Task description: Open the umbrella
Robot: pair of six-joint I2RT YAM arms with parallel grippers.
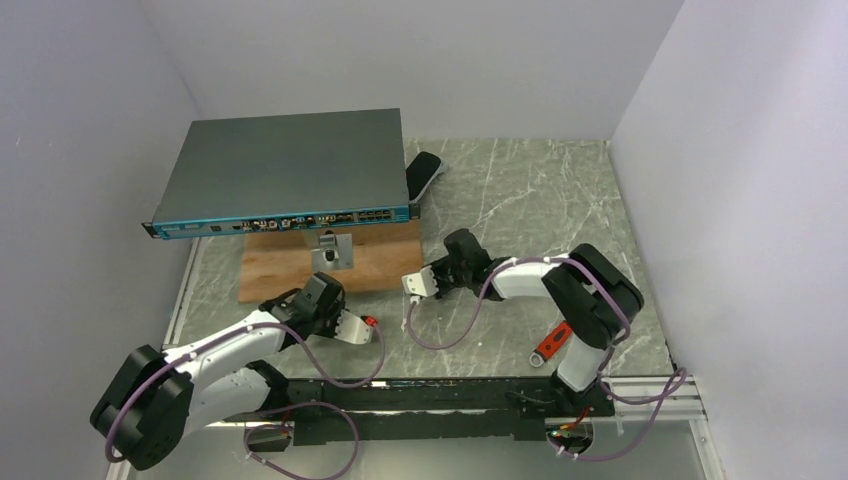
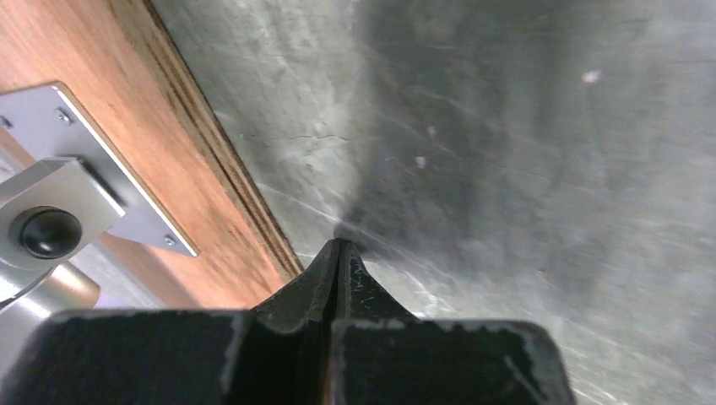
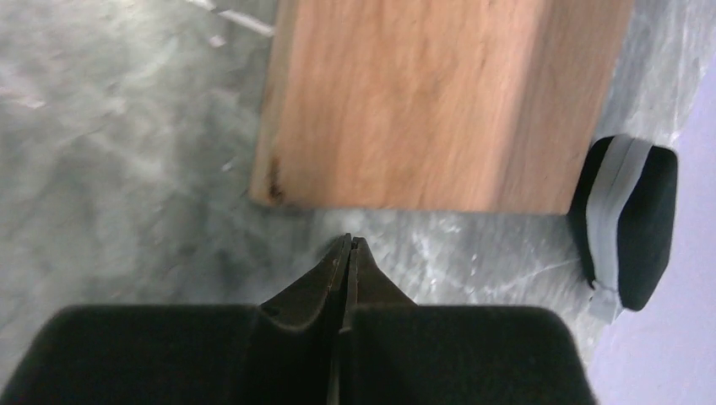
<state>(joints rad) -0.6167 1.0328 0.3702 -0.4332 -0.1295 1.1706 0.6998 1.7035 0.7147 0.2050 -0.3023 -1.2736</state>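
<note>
Grey marbled table [image 1: 520, 200] lies under both claws; the left claw [image 2: 338, 246] is clenched on nothing, its tips pressed together low over the stone; the wooden board [image 2: 101, 101] runs just to its left, its edge almost at the tips, with a metal bracket [image 2: 93, 169] screwed on top; the right claw [image 3: 348, 243] is likewise clenched and empty; the board's corner sits just ahead of it, and a black pouch [image 3: 629, 224] with a grey band lies ahead to its right, beside the board; beyond both claws a flat grey box [image 1: 290, 165] stands over the board; the umbrella appears in no view, so I cannot tell where it is.
</note>
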